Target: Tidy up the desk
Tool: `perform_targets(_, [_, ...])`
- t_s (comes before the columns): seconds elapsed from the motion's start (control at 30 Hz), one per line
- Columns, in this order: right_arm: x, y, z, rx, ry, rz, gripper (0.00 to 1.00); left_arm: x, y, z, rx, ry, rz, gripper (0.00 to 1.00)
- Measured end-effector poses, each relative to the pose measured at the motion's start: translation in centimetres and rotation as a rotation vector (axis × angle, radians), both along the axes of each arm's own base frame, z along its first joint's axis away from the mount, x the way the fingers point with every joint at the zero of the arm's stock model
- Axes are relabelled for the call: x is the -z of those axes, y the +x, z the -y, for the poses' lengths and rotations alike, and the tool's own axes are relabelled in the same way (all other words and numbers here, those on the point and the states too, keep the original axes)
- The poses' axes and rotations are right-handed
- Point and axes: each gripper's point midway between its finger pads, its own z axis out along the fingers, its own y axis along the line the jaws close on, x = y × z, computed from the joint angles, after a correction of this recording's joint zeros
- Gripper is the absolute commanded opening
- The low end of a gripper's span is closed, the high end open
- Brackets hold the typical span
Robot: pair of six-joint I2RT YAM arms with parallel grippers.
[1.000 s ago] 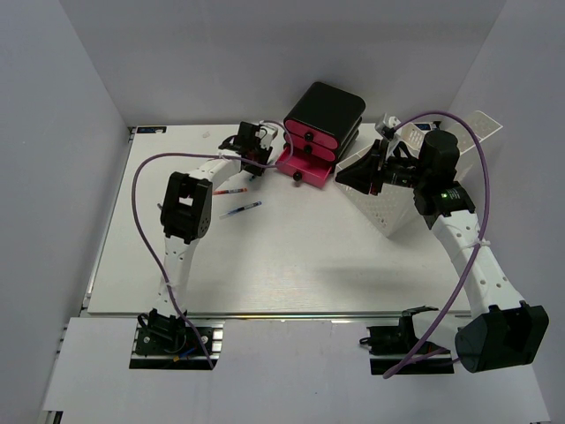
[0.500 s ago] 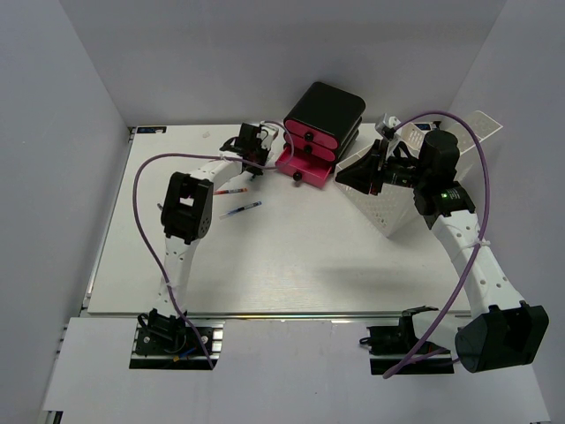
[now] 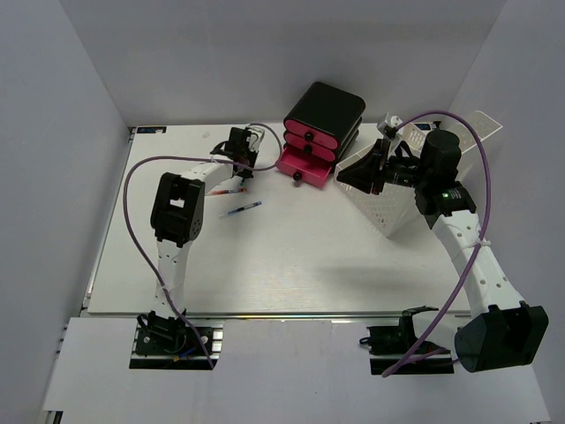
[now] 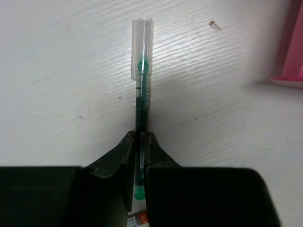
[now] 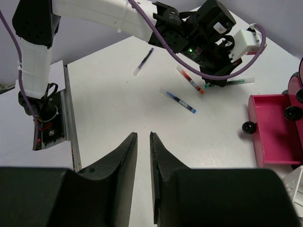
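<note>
The desk (image 3: 291,256) is a white tabletop with a silver rail along its near edge. At its back left, my left gripper (image 3: 240,148) is shut on a green pen (image 4: 141,80) with a clear cap. The pen's body runs between the jaws (image 4: 140,135), its capped end pointing away over the desk surface. The right wrist view shows this same pen (image 5: 241,81) sticking out of the left gripper (image 5: 220,78). My right gripper (image 3: 353,174) hovers near the white perforated tray (image 3: 388,208). Its jaws (image 5: 143,135) stand a narrow gap apart with nothing between them.
A red pen (image 3: 231,190) and a blue pen (image 3: 241,209) lie on the desk near the left arm. A third pen (image 5: 143,61) lies farther left. The black-and-pink drawer unit (image 3: 322,124) stands at the back, its bottom pink drawer (image 3: 305,168) pulled out.
My left gripper has closed on the green pen and shifted slightly left, its elbow swinging left. The right arm has stayed put.
</note>
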Motion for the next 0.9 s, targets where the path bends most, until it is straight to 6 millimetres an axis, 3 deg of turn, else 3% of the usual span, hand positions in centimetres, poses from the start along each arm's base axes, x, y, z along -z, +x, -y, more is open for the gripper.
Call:
perform_targets(0.23, [0.0, 0.0, 0.1, 0.001, 0.001, -0.001, 0.23, -1.4, -1.1, -0.4, 0.008, -0.026, 0.000, 0.00])
perform_targets(0.5, [-0.3, 0.2, 0.3, 0.003, 0.006, 0.015, 0.22, -8.1, -1.7, 1.0, 0.132, -0.086, 0.134, 0.00])
perform_targets(0.6, [-0.4, 0.2, 0.3, 0.002, 0.007, 0.020, 0.23, -9.7, -1.7, 1.5, 0.177, -0.092, 0.170, 0.00])
perform_targets(0.9, [-0.4, 0.0, 0.3, -0.004, 0.009, 0.017, 0.23, -10.2, -3.4, 4.2, 0.310, -0.156, 0.105, 0.00])
